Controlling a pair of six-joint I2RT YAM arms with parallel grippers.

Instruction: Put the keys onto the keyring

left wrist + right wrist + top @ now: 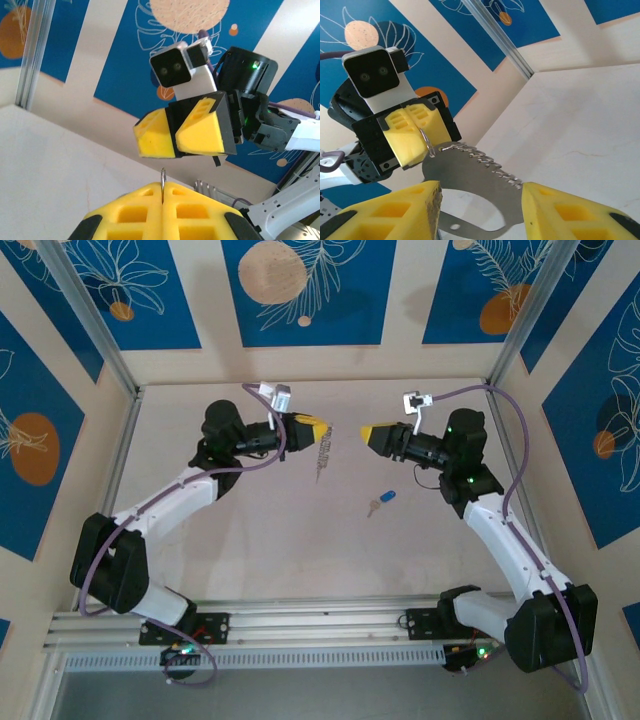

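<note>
The keys, one small brass-coloured key with a blue tag (383, 501), lie flat on the table, right of centre and below my right gripper (366, 433). My left gripper (322, 427) is shut on the keyring (321, 455), which hangs from its tips. In the left wrist view a thin metal ring (163, 175) stands up out of the closed yellow fingers (135, 215). In the right wrist view the grey loop (465, 175) with its toothed strip (485, 157) dangles from the left gripper (420, 132). The right gripper (481, 192) is open on either side of the loop, not touching it.
The two grippers face each other tip to tip above the far middle of the table (280, 540). Blue patterned walls (300, 290) and metal corner posts (90, 315) close in the table. An aluminium rail (300, 625) carries both arm bases at the near edge.
</note>
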